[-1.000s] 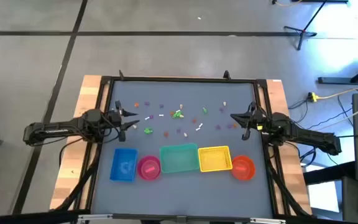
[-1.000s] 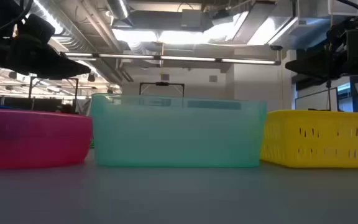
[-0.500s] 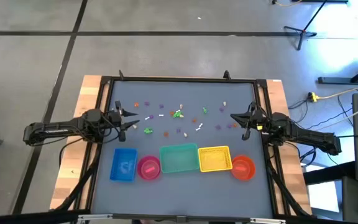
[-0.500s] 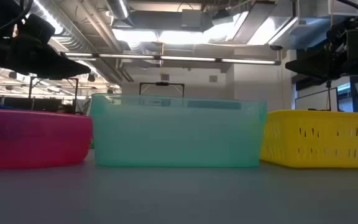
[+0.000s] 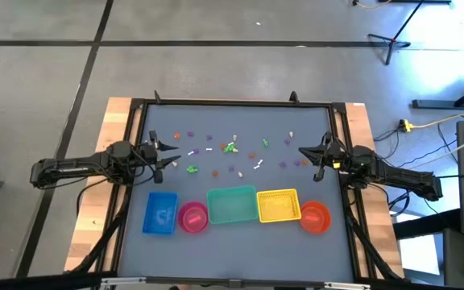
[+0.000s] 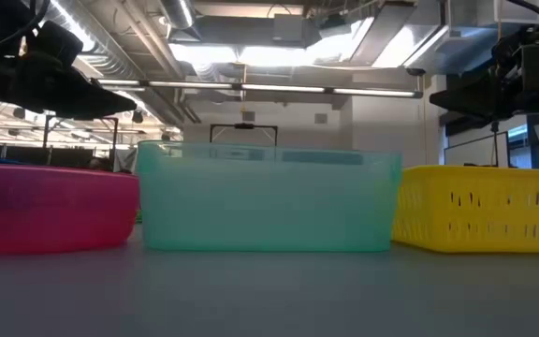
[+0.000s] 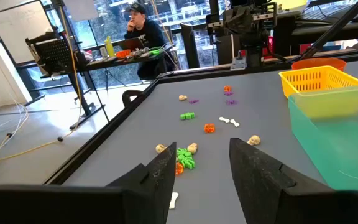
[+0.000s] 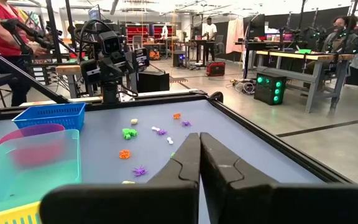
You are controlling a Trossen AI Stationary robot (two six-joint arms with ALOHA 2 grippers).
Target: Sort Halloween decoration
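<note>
Grey tabletop (image 5: 240, 242) carries the same layout as a second ago; nothing has shifted. Halloween decoration (image 5: 230, 148), a scatter of tiny green, orange, purple and white trinkets, lies across the table's middle band toward twelve o'clock, well apart from the containers. Along six o'clock sit the blue basket (image 5: 161, 213), pink bowl (image 5: 192, 217), teal bin (image 5: 232, 205), yellow basket (image 5: 277, 205) and orange bowl (image 5: 315, 217). At nine o'clock the left gripper (image 5: 173, 154) hovers unmoved, fingers parted and empty. At three o'clock the right gripper (image 5: 303, 151) waits unchanged, fingers pressed together, holding nothing.
</note>
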